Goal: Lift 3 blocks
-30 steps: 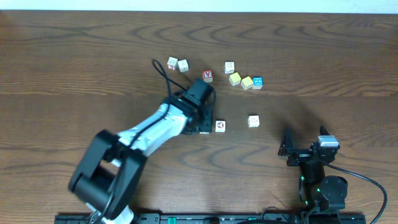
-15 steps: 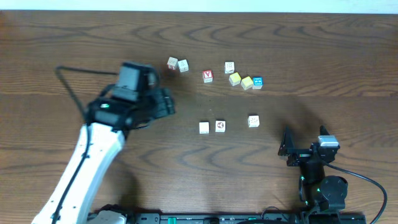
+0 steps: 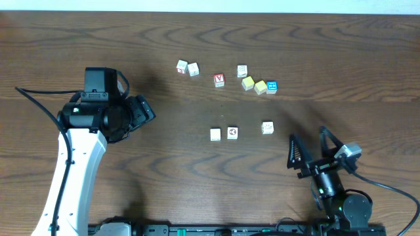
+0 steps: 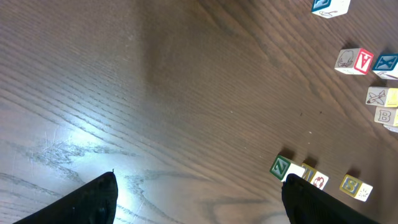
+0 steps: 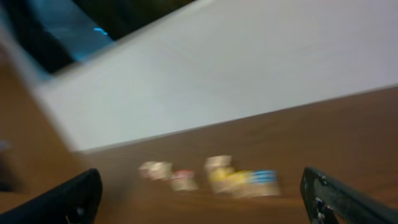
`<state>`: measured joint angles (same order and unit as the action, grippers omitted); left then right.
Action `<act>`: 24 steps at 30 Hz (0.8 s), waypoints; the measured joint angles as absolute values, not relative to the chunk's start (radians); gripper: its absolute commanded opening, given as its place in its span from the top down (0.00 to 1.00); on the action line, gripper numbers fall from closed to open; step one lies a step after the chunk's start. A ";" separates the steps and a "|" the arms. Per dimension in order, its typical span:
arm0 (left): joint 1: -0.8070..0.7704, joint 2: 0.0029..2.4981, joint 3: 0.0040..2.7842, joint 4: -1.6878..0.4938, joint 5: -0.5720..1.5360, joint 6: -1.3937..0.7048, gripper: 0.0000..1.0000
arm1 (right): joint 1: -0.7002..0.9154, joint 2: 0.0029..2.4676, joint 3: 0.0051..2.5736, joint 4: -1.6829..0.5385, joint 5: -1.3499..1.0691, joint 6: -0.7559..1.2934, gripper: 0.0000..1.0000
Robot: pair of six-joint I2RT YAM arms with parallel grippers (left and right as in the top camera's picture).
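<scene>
The three blocks lie in a row on the wooden table: a plain-topped one (image 3: pixel 215 134), one with a reddish-brown round mark (image 3: pixel 232 133) and a speckled one (image 3: pixel 267 128). The left wrist view shows them at the lower right: plain-topped block (image 4: pixel 297 172), round-mark block (image 4: pixel 318 180), speckled block (image 4: pixel 356 186). My left gripper (image 3: pixel 143 113) (image 4: pixel 199 186) is open and empty, well left of the row. My right gripper (image 3: pixel 307 141) (image 5: pixel 200 186) is open and empty, just right of and nearer than the speckled block. The right wrist view is blurred and the three blocks cannot be made out there.
A back row holds two whitish cubes (image 3: pixel 182 66) (image 3: pixel 193 69), a red-letter cube (image 3: pixel 219 80), a white cube (image 3: pixel 242 70), two yellow cubes (image 3: pixel 247 82) (image 3: pixel 260 87) and a blue cube (image 3: pixel 272 86). The left arm's cable (image 3: pixel 39 105) loops at the left.
My left gripper has opened, left the plain-topped block on the table and swung far to the left. My right gripper has tilted upward slightly, still open.
</scene>
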<state>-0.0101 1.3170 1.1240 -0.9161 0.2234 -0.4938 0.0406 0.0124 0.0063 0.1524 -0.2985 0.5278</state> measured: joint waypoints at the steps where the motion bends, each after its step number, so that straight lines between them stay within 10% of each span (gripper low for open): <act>1: -0.010 1.317 1.124 -0.916 0.223 -0.493 0.15 | 0.041 0.012 0.006 0.189 -0.320 0.596 0.01; 11: -0.010 1.317 1.121 -0.916 0.204 -0.493 0.15 | 0.041 0.012 0.094 0.587 -0.381 0.874 0.01; 24: -0.009 1.317 1.119 -0.916 0.197 -0.493 0.15 | 0.041 0.678 1.046 -0.857 -0.273 0.422 0.01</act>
